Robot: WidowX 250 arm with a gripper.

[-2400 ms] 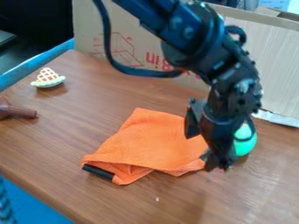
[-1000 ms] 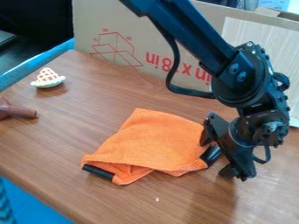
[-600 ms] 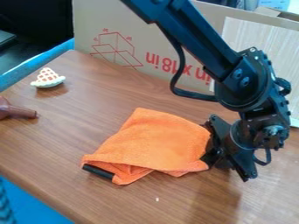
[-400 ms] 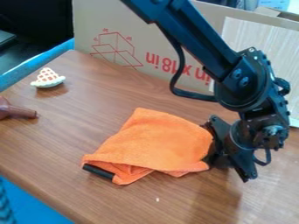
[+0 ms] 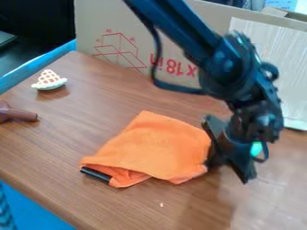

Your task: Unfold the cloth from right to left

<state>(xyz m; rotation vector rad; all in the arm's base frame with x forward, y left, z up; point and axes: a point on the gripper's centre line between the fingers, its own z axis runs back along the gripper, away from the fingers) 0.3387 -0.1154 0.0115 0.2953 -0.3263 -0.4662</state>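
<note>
At the right edge of the orange cloth (image 5: 153,148), the black gripper (image 5: 212,161) is low over the table and shut on that edge. The cloth lies folded on the wood, its layers showing along the front left side. A black strip sticks out from under its lower left corner. The gripper hides part of the cloth's right border.
A toy pie slice (image 5: 49,80) sits at the back left, and a brown object (image 5: 18,115) at the left edge. Behind the wooden table (image 5: 96,108) stands a cardboard box (image 5: 132,40). A green object (image 5: 257,149) is partly behind the gripper.
The gripper came to the cloth's right edge from the right and closed there. Since then, gripper and cloth have shifted slightly left, and the green object has come partly into view.
</note>
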